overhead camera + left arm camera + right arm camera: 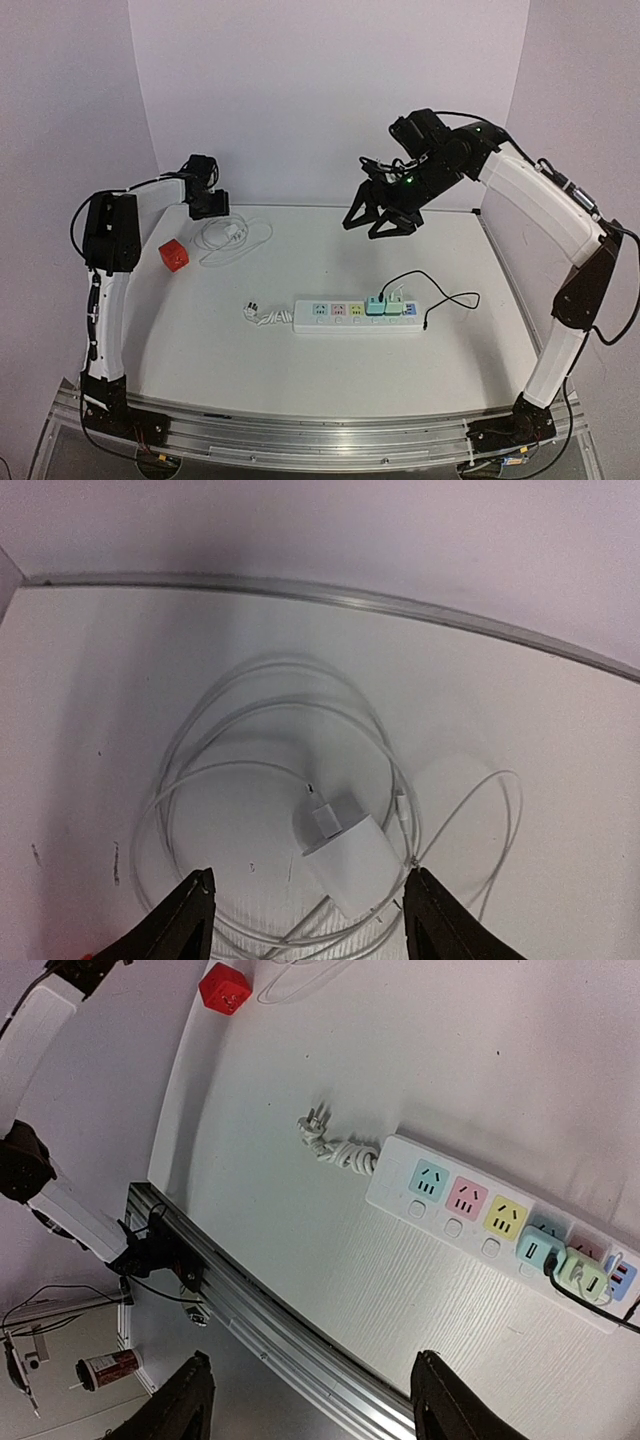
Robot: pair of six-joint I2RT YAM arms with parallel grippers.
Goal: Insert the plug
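A white charger plug [350,852] with its coiled white cable [235,238] lies at the table's far left. My left gripper [308,915] hovers over it, open, jaws either side of the plug and above it. A white power strip [355,316] lies at the middle of the table, with blue, pink and yellow sockets free and a teal plug [376,305] and a green plug [397,304] seated at its right end. It also shows in the right wrist view [490,1222]. My right gripper [380,222] is open and empty, raised high above the far middle of the table.
A red cube adapter [174,256] sits at the left edge of the table. The strip's own bundled cord and plug [262,314] lie left of it. A black cable [440,296] runs from the teal plug to the right. The metal rail [300,432] edges the front.
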